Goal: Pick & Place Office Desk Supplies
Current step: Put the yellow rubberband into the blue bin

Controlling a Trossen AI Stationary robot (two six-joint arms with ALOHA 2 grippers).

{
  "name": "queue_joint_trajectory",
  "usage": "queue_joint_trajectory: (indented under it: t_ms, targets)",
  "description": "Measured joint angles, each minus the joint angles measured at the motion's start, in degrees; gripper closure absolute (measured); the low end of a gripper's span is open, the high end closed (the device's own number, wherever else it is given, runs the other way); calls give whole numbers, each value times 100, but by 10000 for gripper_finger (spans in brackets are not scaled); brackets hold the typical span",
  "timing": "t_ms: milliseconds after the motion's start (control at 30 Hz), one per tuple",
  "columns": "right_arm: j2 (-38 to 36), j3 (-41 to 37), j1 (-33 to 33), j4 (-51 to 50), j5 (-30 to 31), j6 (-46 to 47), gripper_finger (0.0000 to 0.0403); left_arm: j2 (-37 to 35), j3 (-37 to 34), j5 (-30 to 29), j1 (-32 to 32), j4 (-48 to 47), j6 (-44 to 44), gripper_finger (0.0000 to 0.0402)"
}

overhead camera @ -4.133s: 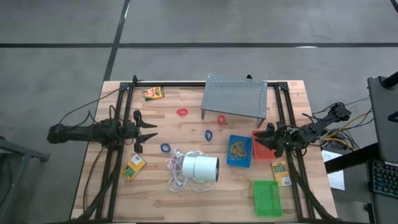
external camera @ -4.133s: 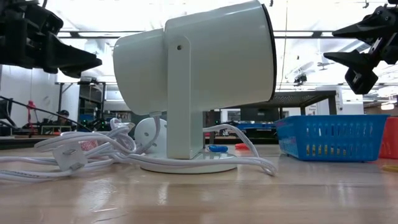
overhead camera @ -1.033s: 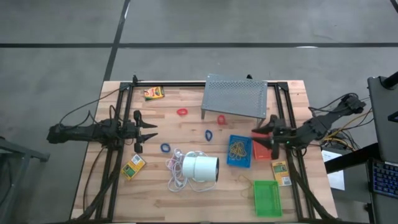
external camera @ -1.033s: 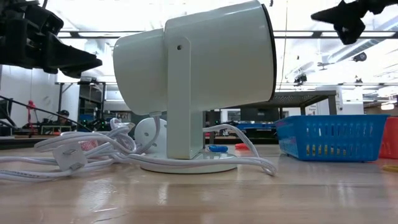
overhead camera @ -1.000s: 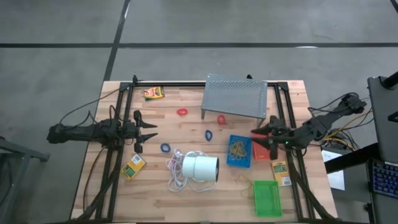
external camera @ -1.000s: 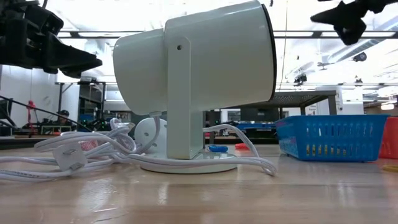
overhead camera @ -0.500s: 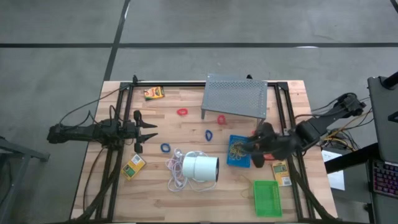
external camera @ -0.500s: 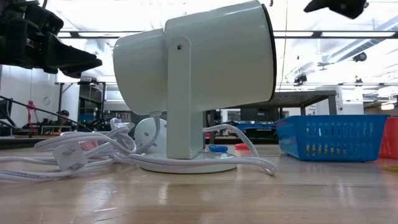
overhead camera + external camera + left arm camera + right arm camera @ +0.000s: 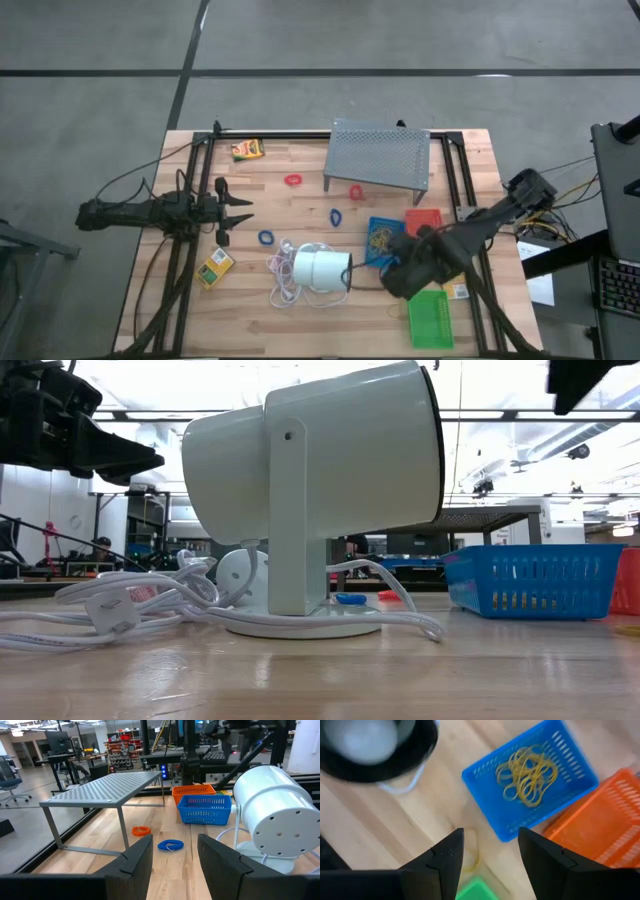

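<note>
— What's moved?

— The right arm. A moment ago its gripper hung over the red tray (image 9: 423,221); now the arm has swung in across the table, and the right gripper (image 9: 393,279) sits just beside the mouth of the big white lamp (image 9: 321,269), between it and the green tray (image 9: 431,317). The fingers stand apart, holding nothing, pointing down at bare wood next to the blue tray (image 9: 530,784).

— And the other arm?

— No change. The left gripper (image 9: 240,211) hangs level, well to the far side of the lamp from the trays, fingers parted, empty.

— Where are the supplies?

— Take the lamp as centre. The grey perforated stand (image 9: 378,154) is beyond it, toward the table's back edge. The blue tray is just beside the lamp's mouth with tan rubber bands (image 9: 527,774) heaped inside, the red tray touching its far side. One more tan band (image 9: 469,855) lies loose on the wood near the right gripper's fingers. Yellow boxes: one (image 9: 214,267) near the lamp's cord, one (image 9: 247,149) at the back edge, one beside the green tray. The blue loops (image 9: 265,238) are near the lamp, the red loops (image 9: 292,180) closer to the stand.
</note>
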Motion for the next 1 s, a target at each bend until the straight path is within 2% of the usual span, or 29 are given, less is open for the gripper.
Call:
queue_joint_trajectory:
  t_ms: [100, 267, 367, 567, 1000]
  targets:
    - [372, 99, 131, -17, -90, 89, 218, 0, 0, 0, 0, 0, 0, 242]
    - [865, 103, 317, 2, -129, 868, 218, -1, 0, -1, 0, 0, 1, 242]
    - [1155, 112, 384, 99, -387, 1146, 218, 0, 0, 0, -1, 0, 1, 242]
    - [1625, 263, 438, 87, -994, 860, 218, 0, 0, -1, 0, 0, 1, 242]
    - [1728, 3, 434, 214, -1116, 1036, 218, 0, 1, -1, 0, -1, 1, 243]
